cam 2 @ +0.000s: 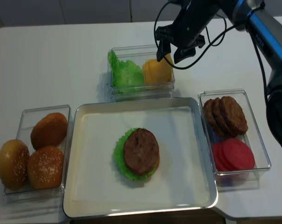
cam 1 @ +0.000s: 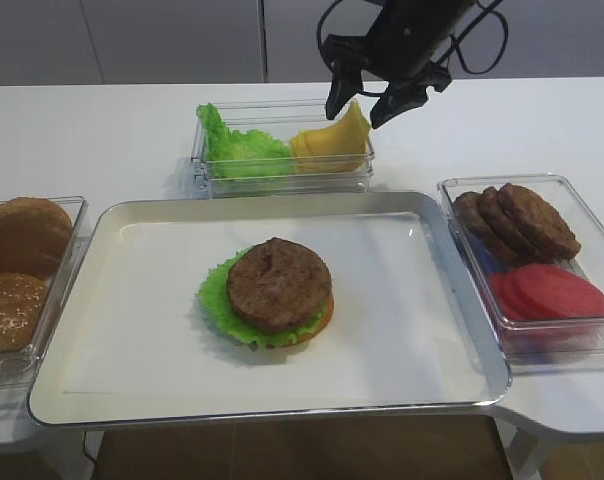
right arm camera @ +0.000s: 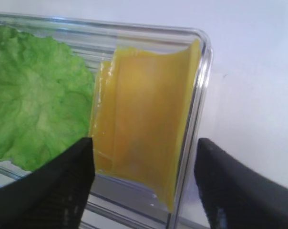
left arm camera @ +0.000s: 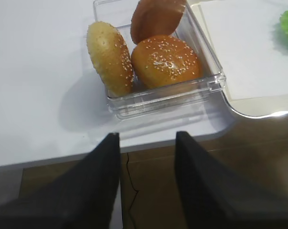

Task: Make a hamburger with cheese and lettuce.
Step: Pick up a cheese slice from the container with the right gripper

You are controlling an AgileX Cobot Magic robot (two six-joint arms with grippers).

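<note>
Centrally, the hamburger [cam 1: 280,293] (bun base, green leaf, patty uppermost) lies on the silver tray [cam 1: 132,390]. Behind the tray, a clear bin [cam 1: 282,180] holds loose lettuce [cam 1: 237,150] on its left and the cheese [cam 1: 332,140] on its right, the slices leaning against the bin's right wall. The right pincer [cam 1: 367,100] hangs just above the cheese, jaws released and spread wide, nothing between them. To the tray's right, a second bin [cam 1: 592,330] contains overlapping brown patties [cam 1: 517,222] and red slices [cam 1: 550,292]. To its left, a third bin [cam 2: 24,116] contains buns [cam 2: 38,149], one standing on edge inside the bin's left wall. The left pincer [left arm camera: 147,157], also released, hovers off the counter's [cam 1: 102,130] near edge beside that bin. The counter is white; pale panels stand behind it.
</note>
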